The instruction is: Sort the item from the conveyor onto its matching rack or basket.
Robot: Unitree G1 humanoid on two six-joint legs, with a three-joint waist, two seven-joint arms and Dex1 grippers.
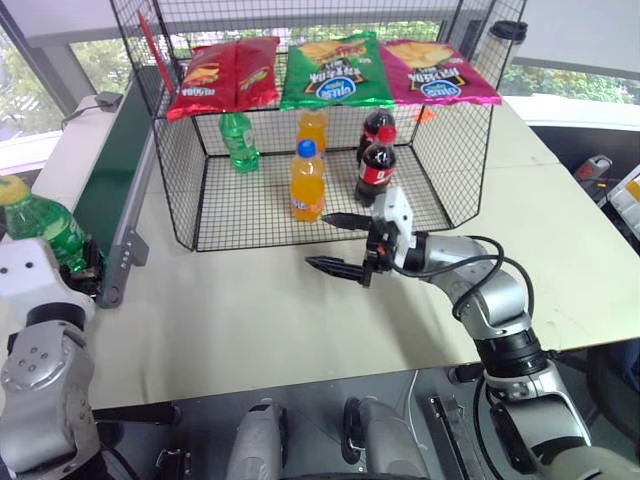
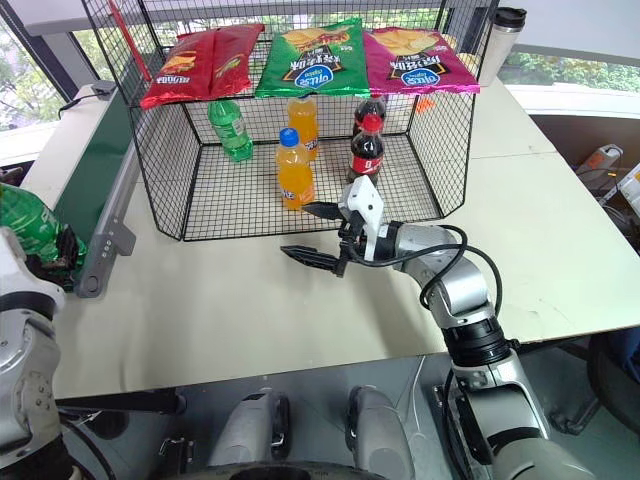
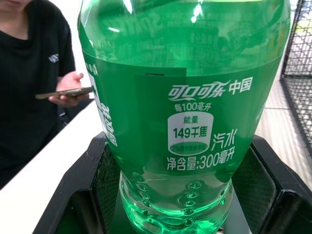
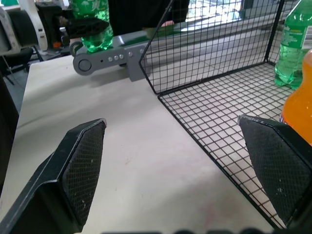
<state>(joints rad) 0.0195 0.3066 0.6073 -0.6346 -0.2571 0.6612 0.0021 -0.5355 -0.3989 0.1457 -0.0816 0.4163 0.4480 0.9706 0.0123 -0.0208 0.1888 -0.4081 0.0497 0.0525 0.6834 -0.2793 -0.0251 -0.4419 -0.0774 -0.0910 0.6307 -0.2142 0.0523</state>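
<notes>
Two grippers are working over the white table [image 1: 260, 320]. The left gripper [image 1: 85, 268] is clamping its fingers around the soda bottle [image 1: 42, 225], holding it by the near end of the conveyor [image 1: 115, 170]; its label is showing "149" and "300" among Chinese characters. The right gripper [image 1: 345, 243] is hovering with jaws wide apart, holding nothing, just before the wire cage [image 1: 190, 200]. Inside are standing orange, cola and green bottles; chip bags are lying on the shelf above.
</notes>
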